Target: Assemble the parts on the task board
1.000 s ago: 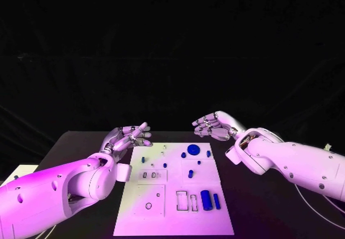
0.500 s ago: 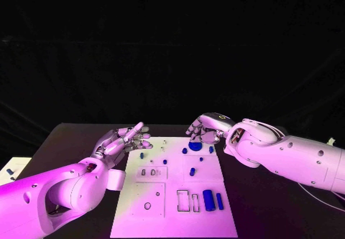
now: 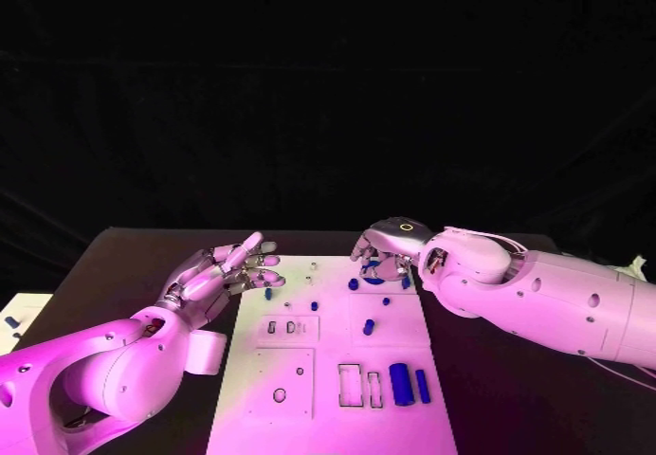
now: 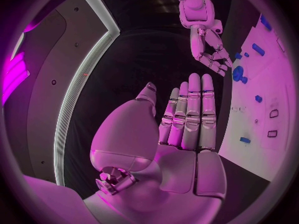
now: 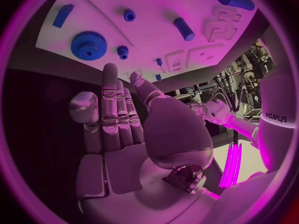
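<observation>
The white task board lies along the middle of the table. On it are a blue gear at the far end, small blue pegs in the middle and a thick blue cylinder near the front right. My right hand hovers just over the gear at the far edge. In the right wrist view its fingers are nearly straight except the bent leftmost one, and hold nothing, with the gear ahead of them. My left hand floats beside the board's far left corner, fingers extended and empty.
The black table runs to both sides of the board. A pale tray with a blue piece sits at the table's left edge. Empty rectangular slots lie beside the thick cylinder.
My right hand has come down and leftward from beyond the board until it is over the gear. The left hand has stayed near the board's far left corner.
</observation>
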Tool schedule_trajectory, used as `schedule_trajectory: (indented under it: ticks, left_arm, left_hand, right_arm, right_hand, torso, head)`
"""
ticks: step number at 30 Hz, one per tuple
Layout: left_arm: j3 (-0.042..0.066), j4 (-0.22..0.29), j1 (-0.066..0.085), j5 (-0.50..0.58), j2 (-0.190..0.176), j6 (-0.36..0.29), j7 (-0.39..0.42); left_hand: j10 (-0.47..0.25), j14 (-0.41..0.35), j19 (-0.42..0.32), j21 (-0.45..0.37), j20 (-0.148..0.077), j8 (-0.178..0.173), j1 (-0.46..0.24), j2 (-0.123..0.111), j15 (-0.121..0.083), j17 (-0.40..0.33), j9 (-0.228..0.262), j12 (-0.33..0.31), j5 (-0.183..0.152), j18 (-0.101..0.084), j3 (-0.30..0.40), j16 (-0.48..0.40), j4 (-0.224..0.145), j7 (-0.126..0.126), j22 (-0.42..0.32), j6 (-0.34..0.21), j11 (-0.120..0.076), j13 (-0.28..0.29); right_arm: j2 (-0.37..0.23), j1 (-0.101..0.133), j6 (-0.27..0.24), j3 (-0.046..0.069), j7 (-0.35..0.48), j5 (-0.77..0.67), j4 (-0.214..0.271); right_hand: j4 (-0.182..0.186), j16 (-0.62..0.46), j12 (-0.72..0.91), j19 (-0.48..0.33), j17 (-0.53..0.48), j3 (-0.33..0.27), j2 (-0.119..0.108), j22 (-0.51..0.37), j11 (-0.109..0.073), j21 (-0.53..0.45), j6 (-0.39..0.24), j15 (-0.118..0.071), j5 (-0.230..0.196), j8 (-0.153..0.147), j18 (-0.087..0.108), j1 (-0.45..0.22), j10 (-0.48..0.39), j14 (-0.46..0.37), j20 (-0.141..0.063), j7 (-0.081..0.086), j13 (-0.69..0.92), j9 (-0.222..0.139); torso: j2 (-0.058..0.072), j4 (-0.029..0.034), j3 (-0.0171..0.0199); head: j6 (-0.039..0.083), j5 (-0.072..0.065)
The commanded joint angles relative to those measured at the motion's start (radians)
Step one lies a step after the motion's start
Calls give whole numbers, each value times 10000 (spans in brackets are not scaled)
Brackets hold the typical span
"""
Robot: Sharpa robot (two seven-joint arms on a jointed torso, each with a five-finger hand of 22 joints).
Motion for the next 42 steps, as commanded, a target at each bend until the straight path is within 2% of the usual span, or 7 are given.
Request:
schedule_trajectory:
  ticks: [1,9,15,21,31,37,42]
  left_arm:
    - [10,141,53,78,-61,294,41]
    - [11,278,117,34,-171,260,28]
    - [11,304,178,25,-211,262,26]
    - [11,291,219,22,-205,300,17]
    - [12,280,318,21,-236,280,-1]
    - [12,289,349,14,-270,273,-15]
    - [12,282,364,10,-297,268,-19]
  left_hand:
    - [-76,-69,-44,-52,-8,-61,39,25,31,8,15,-27,-26,75,-21,-62,-34,62,-11,-25,18,10]
    - [-90,-81,-51,-55,-4,-69,54,36,34,21,16,-31,-25,77,-24,-65,-48,66,-12,-30,22,12]
    - [-94,-85,-53,-55,-3,-72,61,38,35,26,16,-32,-24,77,-24,-66,-55,67,-12,-31,23,12]
    - [-99,-87,-54,-55,-1,-76,75,45,36,35,17,-33,-23,79,-24,-65,-66,69,-12,-32,24,14]
    - [-101,-88,-55,-54,0,-77,79,48,36,37,17,-33,-23,79,-23,-64,-70,69,-12,-32,24,15]
    - [-105,-86,-54,-53,2,-82,95,57,35,49,18,-33,-23,81,-23,-60,-84,70,-11,-34,25,17]
    - [-105,-86,-54,-53,2,-82,95,57,35,49,18,-33,-23,81,-23,-60,-84,70,-11,-34,25,17]
  right_arm:
    - [53,12,690,4,-458,-737,-44]
    - [147,19,950,4,-487,-842,-113]
    - [334,8,1108,1,-423,-838,-280]
    - [432,-2,1110,0,-343,-803,-375]
    - [592,-20,1304,-3,-238,-736,-488]
    - [609,-26,1430,-5,-272,-758,-558]
    - [582,-27,1495,-5,-303,-794,-552]
  right_hand:
    - [156,122,-64,84,138,42,-147,264,32,205,-29,41,-44,-27,-204,6,-188,323,20,-65,-12,14]
    - [535,619,-37,567,596,248,-370,1482,39,1029,-67,39,-64,-40,-386,90,-295,404,44,-42,0,14]
    - [657,761,-38,597,720,329,-405,1641,60,1150,-78,37,-97,-35,-408,148,-357,374,56,-40,-3,16]
    - [775,868,-34,631,812,420,-383,1774,65,1246,-52,36,-74,-25,-426,188,-375,352,64,-29,-2,22]
    - [940,1082,-25,790,972,579,-394,2128,52,1465,8,22,-71,-18,-484,260,-339,364,64,-35,1,31]
    - [1057,1252,-8,906,1095,716,-402,2378,10,1618,132,2,-72,11,-523,327,-223,355,49,-46,10,52]
    - [1108,1337,-13,946,1154,778,-428,2471,-3,1678,174,-8,-66,10,-538,353,-176,349,39,-43,10,56]
  torso:
    - [157,19,24]
    - [246,32,55]
    - [347,74,82]
    - [398,157,85]
    - [462,228,68]
    - [478,246,57]
    - [499,256,62]
  head:
    - [36,3]
    - [40,-8]
    - [47,-8]
    - [74,-65]
    - [53,-86]
    - [26,-94]
    - [7,-101]
